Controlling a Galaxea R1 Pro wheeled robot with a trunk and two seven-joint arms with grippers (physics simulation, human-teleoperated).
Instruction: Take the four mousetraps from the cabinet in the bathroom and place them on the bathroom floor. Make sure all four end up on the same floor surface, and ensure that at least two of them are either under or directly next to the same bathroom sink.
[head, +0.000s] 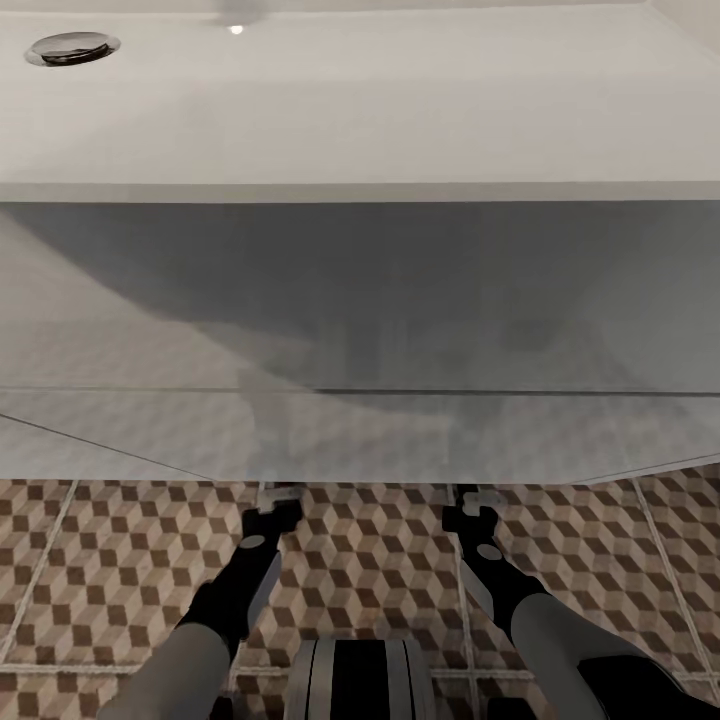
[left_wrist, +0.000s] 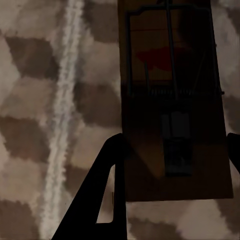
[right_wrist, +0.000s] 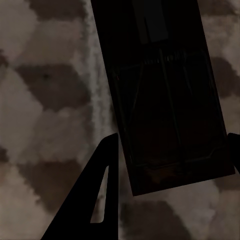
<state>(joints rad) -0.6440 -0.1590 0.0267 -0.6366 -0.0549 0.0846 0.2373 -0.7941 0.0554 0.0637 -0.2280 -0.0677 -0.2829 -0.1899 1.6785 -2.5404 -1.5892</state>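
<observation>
A brown wooden mousetrap (left_wrist: 175, 75) with dark wire and a red patch sits between the fingers of my left gripper (left_wrist: 175, 142), which is shut on its sides just above the cube-patterned floor (left_wrist: 30, 125). A second mousetrap (right_wrist: 160, 100), dark and slightly skewed, is clamped in my right gripper (right_wrist: 175, 145). In the head view both grippers, left (head: 283, 497) and right (head: 470, 500), reach low to the bottom edge of the white vanity (head: 400, 300) under the sink (head: 360, 100).
The vanity front spans the whole width and overhangs the tiled floor (head: 370, 560). A chrome drain (head: 72, 47) sits in the basin at the far left. My own base (head: 360, 680) shows at the near edge between the arms.
</observation>
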